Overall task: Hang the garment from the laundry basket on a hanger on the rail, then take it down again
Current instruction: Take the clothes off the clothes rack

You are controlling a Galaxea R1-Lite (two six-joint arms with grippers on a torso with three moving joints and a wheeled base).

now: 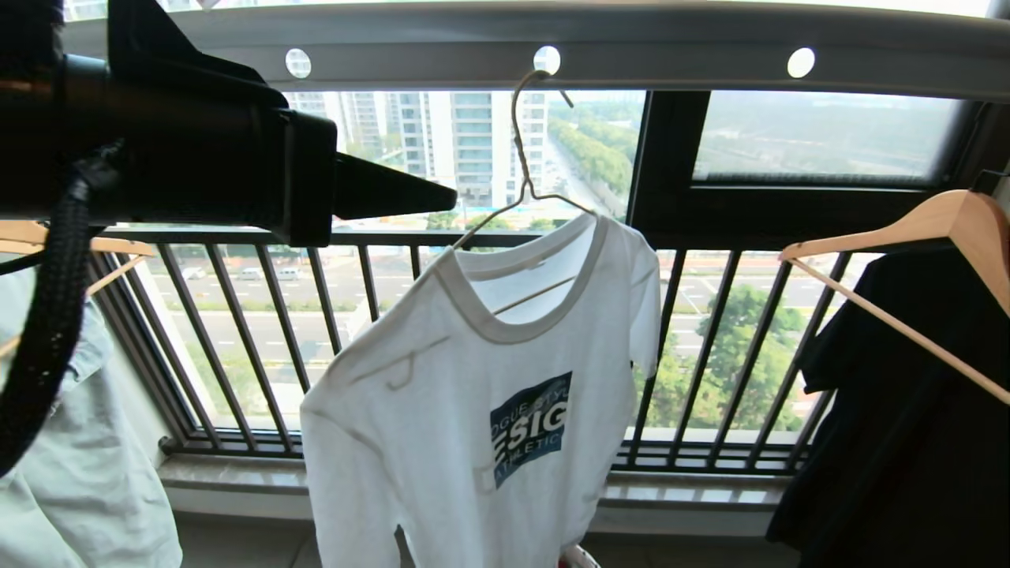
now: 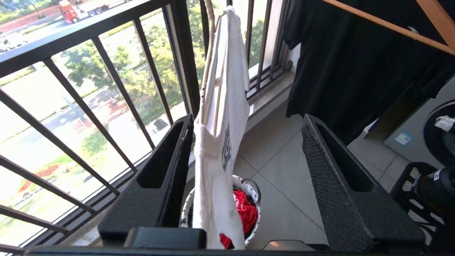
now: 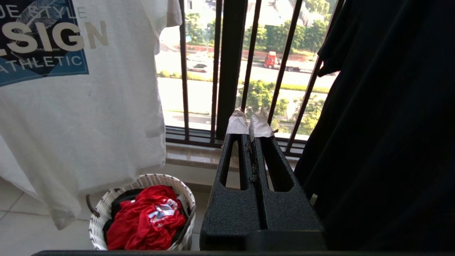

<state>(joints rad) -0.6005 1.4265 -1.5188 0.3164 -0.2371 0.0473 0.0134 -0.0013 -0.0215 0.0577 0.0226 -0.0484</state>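
Note:
The garment (image 1: pixel 473 379), a white T-shirt with a dark blue chest print, hangs on the thin wire hanger (image 1: pixel 521 158). The hanger's hook sits in a hole of the grey rail (image 1: pixel 631 55). My left gripper (image 1: pixel 442 197) is up at the left of the hanger's shoulder, below the rail. In the left wrist view the left gripper (image 2: pixel 247 121) stands open with nothing held, and the garment (image 2: pixel 217 170) hangs edge-on just past one finger. The laundry basket (image 2: pixel 254 188) stands on the floor under the shirt. My right gripper (image 3: pixel 249 124) is shut and empty, well above the floor, in front of the gap between the white shirt and the black shirt.
A red cloth (image 3: pixel 142 217) lies in the basket. A black shirt (image 1: pixel 892 426) on a wooden hanger (image 1: pixel 907 229) hangs at the right, a pale garment (image 1: pixel 71 442) at the left. The black window railing (image 1: pixel 316 315) runs behind. A washing machine (image 2: pixel 437 131) stands at the side.

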